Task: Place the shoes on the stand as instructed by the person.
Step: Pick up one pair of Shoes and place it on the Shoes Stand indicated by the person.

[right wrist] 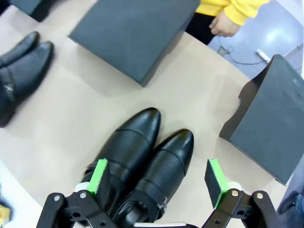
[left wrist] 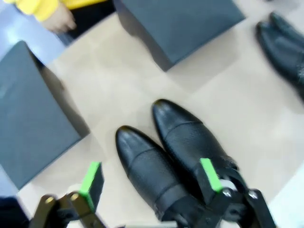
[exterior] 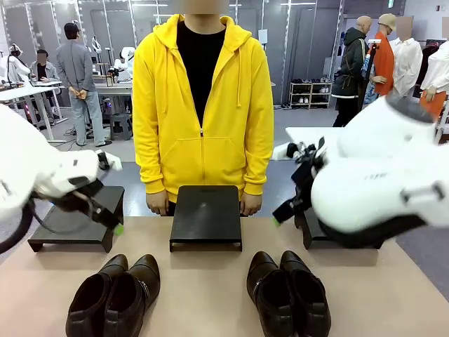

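Holding both jaws spread, we hang our left gripper (left wrist: 150,176) above the dark brown shoes (exterior: 116,295) and our right gripper (right wrist: 157,179) above the black shoes (exterior: 287,291), both pairs at the table (exterior: 210,281) front; behind them sit black stands (exterior: 205,214), then the person (exterior: 203,105).

Bare table (exterior: 203,281) is lying open between the dark brown pair (exterior: 116,295) and the black pair (exterior: 287,295), and a clear band is running between both pairs and the stands. The middle stand (exterior: 205,210) is blocking the far centre. Lanes are opening on either side of it, toward the left stand (exterior: 66,228) and the right stand (right wrist: 273,118). The person's hand (exterior: 156,204) and the other hand (exterior: 250,204) are hanging at the far ends of those lanes. My right arm (exterior: 379,182) is crowding the right stand's front.
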### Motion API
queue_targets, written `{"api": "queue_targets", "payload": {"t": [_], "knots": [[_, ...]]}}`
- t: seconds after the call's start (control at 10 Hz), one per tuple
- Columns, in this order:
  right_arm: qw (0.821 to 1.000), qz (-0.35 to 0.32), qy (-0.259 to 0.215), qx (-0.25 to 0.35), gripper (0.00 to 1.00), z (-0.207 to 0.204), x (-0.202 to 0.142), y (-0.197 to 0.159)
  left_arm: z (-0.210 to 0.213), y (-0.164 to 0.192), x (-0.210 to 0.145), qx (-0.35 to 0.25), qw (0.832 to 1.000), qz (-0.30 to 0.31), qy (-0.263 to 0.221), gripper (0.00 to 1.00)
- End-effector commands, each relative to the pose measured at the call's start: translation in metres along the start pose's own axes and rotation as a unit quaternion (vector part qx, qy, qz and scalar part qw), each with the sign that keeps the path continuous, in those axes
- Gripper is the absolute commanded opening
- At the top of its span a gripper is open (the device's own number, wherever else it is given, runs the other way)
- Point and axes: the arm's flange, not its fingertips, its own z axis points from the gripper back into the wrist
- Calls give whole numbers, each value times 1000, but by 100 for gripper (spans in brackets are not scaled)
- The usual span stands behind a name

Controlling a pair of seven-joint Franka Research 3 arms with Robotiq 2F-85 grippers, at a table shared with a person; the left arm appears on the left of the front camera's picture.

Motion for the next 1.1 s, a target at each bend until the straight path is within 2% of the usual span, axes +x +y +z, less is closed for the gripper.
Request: {"api": "queue_targets", "payload": {"t": [0.0, 0.1, 0.2, 0.3, 0.5, 0.6, 0.8, 1.0], "knots": [[995, -41, 1, 94, 100, 43, -2, -37, 49, 31, -3, -104, 994, 29, -2, 100], [984, -77, -1, 158, 100, 60, -10, -59, 71, 48, -13, -158, 986, 56, -19, 100], [967, -113, -1, 229, 100, 75, -24, -84, 93, 66, -26, -201, 976, 71, -53, 100], [947, -152, -10, 281, 100, 89, -45, -112, 116, 87, -47, -249, 958, 107, -94, 100], [895, -221, -58, 383, 100, 112, -90, -159, 144, 118, -96, -322, 925, 158, -126, 100], [877, -251, -70, 404, 100, 123, -117, -180, 158, 131, -123, -343, 911, 178, -142, 100], [851, -324, -124, 394, 100, 155, -173, -216, 183, 152, -185, -350, 888, 232, -185, 100], [843, -359, -153, 370, 100, 187, -213, -227, 207, 167, -238, -324, 872, 290, -226, 100]]}}
